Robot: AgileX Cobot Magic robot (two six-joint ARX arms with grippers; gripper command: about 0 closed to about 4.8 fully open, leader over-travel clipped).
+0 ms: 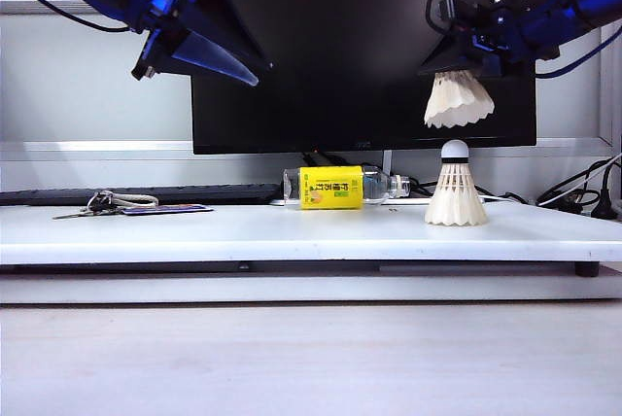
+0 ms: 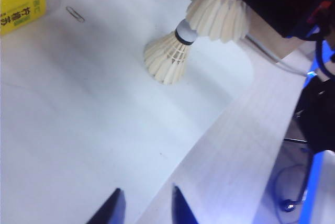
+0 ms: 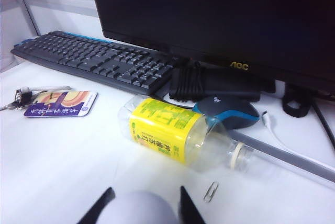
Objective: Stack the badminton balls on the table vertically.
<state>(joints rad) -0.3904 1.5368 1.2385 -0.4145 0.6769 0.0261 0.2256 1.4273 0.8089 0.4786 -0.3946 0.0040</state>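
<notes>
one shuttlecock (image 1: 456,195) stands upright on the white bench (image 1: 243,231), feather skirt down, white cork tip with its black band pointing straight up, long axis vertical. the second shuttlecock (image 1: 458,99) hangs directly above it, also skirt down and axis near vertical, a small gap showing between its skirt and the lower cork in the exterior view; in the left wrist view the two overlap. its cork end is hidden inside the right claw (image 3: 144,203), which is clenched on it, the pale rounded tip showing between the fingers.

left of the standing one lies a clear bottle (image 1: 340,187) on its side, cap toward the shuttlecock, its yellow label printed with small characters too fine to read. a paperclip (image 3: 211,191) lies beside it. behind are a mouse (image 3: 226,112), a keyboard (image 3: 94,62) and a monitor (image 3: 220,20) marked "aoc". keys (image 1: 97,204) and a card (image 3: 60,103) lie far left.

the left claw (image 2: 145,211) hovers high on the left, fingers apart, grasping nothing.
</notes>
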